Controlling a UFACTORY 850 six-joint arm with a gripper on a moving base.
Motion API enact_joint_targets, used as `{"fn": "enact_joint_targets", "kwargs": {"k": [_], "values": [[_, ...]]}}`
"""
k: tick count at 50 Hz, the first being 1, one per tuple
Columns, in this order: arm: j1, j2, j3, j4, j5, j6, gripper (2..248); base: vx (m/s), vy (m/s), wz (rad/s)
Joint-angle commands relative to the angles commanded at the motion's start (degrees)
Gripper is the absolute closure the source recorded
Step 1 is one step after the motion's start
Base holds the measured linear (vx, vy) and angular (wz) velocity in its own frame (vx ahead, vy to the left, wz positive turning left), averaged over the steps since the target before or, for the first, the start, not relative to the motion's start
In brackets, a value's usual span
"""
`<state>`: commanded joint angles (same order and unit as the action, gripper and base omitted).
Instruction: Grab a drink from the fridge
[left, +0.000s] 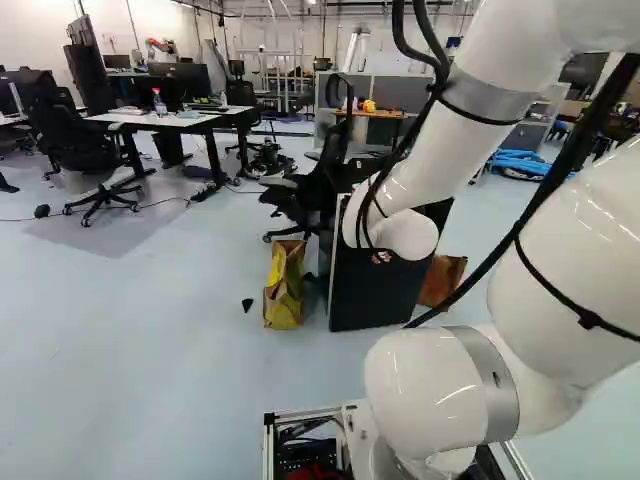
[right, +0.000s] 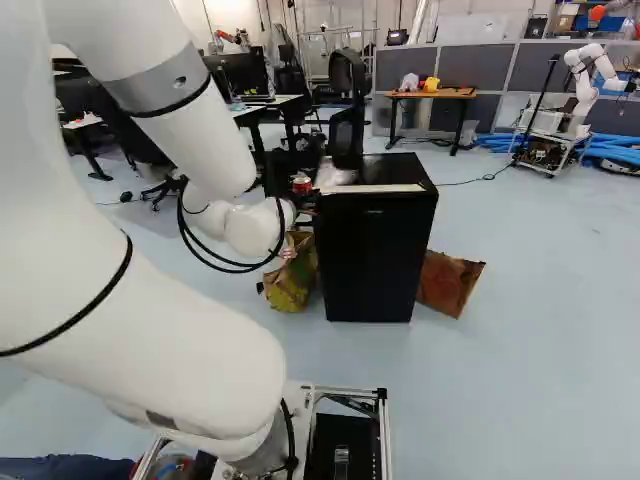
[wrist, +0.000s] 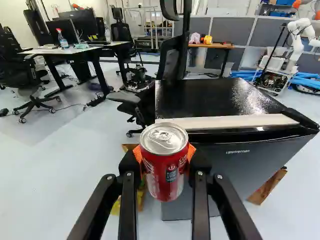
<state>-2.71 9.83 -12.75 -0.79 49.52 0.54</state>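
Between orange pads (wrist: 191, 152), a smooth cylindrical can (wrist: 164, 175)

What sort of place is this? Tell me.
Probably a robotics lab: another robot stands across the room, and there is a desk with a monitor and an office chair.

Shiny metal can (wrist: 162, 172), glossy fridge (wrist: 210, 97) (almost mirror-like), smooth floor (wrist: 60, 170)

The arm (left: 430, 165) is glossy white, built of thick rounded tubes, with a smooth grey band (left: 492, 380) at a low joint and another higher up. Black cables (left: 575, 152) run along it beside thin black ties (left: 588, 319). The gripper (right: 302, 185) is black, its slim fingers (wrist: 129, 205) bearing silvery screws (wrist: 128, 174) and ridged orange pads (wrist: 191, 151).
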Motion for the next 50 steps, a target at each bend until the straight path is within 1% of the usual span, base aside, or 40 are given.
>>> {"fn": "enact_joint_targets", "kwargs": {"k": [11, 27, 50], "values": [[1.09, 2.49, 3.13, 0.32, 0.19, -0.22, 150, 0.0, 0.0, 0.0], [2.17, 4.94, 6.2, 0.64, 0.38, -0.43, 150, 0.0, 0.0, 0.0], [2.71, 6.17, 7.75, 0.79, 0.48, -0.54, 150, 0.0, 0.0, 0.0]]}}
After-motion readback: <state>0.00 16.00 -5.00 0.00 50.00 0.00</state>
